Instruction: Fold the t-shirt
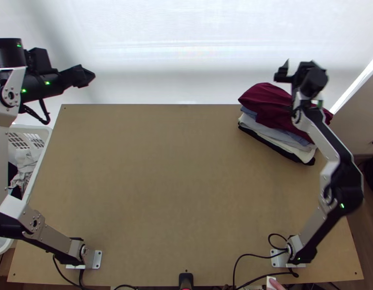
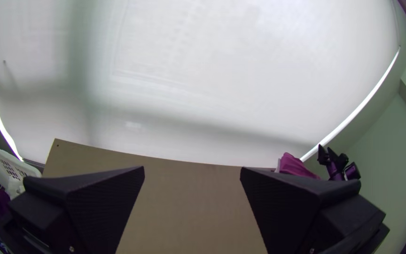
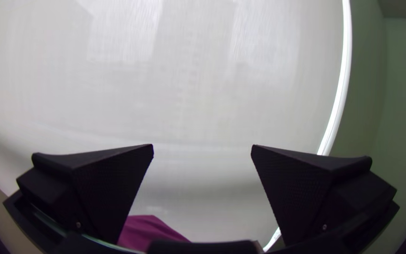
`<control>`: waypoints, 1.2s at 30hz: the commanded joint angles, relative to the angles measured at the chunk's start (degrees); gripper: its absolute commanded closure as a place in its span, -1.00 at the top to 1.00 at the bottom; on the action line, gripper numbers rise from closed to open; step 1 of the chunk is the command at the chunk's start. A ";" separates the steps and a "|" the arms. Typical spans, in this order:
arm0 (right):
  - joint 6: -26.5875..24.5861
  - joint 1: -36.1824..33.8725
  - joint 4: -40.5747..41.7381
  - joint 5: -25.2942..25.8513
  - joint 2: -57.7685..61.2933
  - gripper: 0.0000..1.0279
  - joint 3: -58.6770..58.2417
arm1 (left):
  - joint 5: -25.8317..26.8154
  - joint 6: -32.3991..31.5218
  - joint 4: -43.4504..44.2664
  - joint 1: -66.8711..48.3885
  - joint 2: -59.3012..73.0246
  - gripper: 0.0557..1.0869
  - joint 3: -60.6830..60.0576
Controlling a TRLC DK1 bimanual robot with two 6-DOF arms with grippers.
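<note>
From the top, the dark red shirt point(image 1: 266, 102) lies on a pile of clothes point(image 1: 268, 130) at the table's point(image 1: 176, 193) far right corner. It looks folded and stacked, but messy; maybe just tidying is left.

Left wrist view: the left gripper point(image 2: 192, 167) is wide open, holding nothing.

Right wrist view: the right gripper point(image 3: 202, 145) is open and empty too.

Basket point(image 1: 31, 128) left of the table point(image 1: 176, 183), clothes point(image 1: 266, 104) on its far right.

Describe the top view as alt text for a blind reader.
A clothes stack topped with maroon cloth lies far right on a wooden table, near the right hand. The left hand is upper left; a laundry basket sits beside the table.
</note>
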 commanded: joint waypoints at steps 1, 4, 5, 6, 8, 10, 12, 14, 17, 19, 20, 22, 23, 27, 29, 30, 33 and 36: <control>-1.58 -0.47 -1.94 0.37 8.25 0.90 2.10 | -0.47 0.44 1.06 2.29 -2.50 0.93 1.28; -2.37 -1.26 -7.12 1.51 12.03 0.90 3.77 | -2.22 1.85 1.33 3.78 -3.02 0.93 1.28; -2.46 -1.44 -8.70 2.21 12.91 0.90 4.12 | -3.37 2.29 1.42 3.78 -3.20 0.93 1.28; -2.46 -1.61 -9.41 3.09 13.43 0.90 4.30 | -4.69 2.64 1.59 3.78 -3.37 0.93 1.19; -2.28 -1.88 -9.32 4.24 13.26 0.90 4.21 | -8.46 3.25 2.82 3.78 -3.46 0.93 1.19; -0.79 -2.05 -9.32 4.32 10.71 0.90 4.21 | -10.66 3.08 4.67 3.78 -3.81 0.93 1.11; -0.26 -2.05 -9.23 4.24 6.49 0.91 4.12 | -13.56 3.08 6.87 3.78 -4.17 0.93 1.11; 1.41 -1.96 -9.50 3.97 1.74 0.91 4.39 | -16.46 3.25 9.33 3.78 -4.60 0.93 1.02; 4.22 -2.05 -11.96 2.39 -5.73 0.90 5.70 | -20.15 4.40 12.58 3.78 -6.01 0.93 1.02; 7.12 -2.84 -13.98 0.54 -10.39 0.91 7.55 | -22.62 5.45 14.16 3.60 -7.07 0.93 0.93; 7.83 -3.37 -15.56 -1.13 -12.50 0.91 8.60 | -24.20 6.07 14.95 3.43 -7.77 0.93 0.67; 8.71 -4.43 -16.70 -1.65 -16.45 0.91 10.80 | -26.75 6.42 16.36 3.17 -9.35 0.93 -0.30; 8.71 -4.86 -18.64 -2.53 -18.12 0.91 12.38 | -27.10 6.42 16.80 3.17 -10.32 0.93 -1.00; 7.56 -7.06 -22.42 -7.81 -24.89 0.91 14.40 | -28.42 8.00 18.12 3.43 -15.15 0.93 -7.59; 7.39 -7.85 -24.35 -12.64 -28.75 0.91 13.97 | -30.09 8.70 21.72 3.69 -19.46 0.93 -14.01; 6.86 -8.38 -24.96 -13.61 -30.78 0.91 13.26 | -30.70 9.49 24.62 3.78 -22.36 0.93 -18.05; 6.24 -8.82 -27.78 -16.24 -37.81 0.91 10.01 | -31.32 11.78 39.47 4.40 -33.87 0.93 -34.66; 5.28 -8.47 -26.99 -17.30 -47.56 0.91 1.75 | -30.09 14.68 52.39 3.78 -44.95 0.93 -49.87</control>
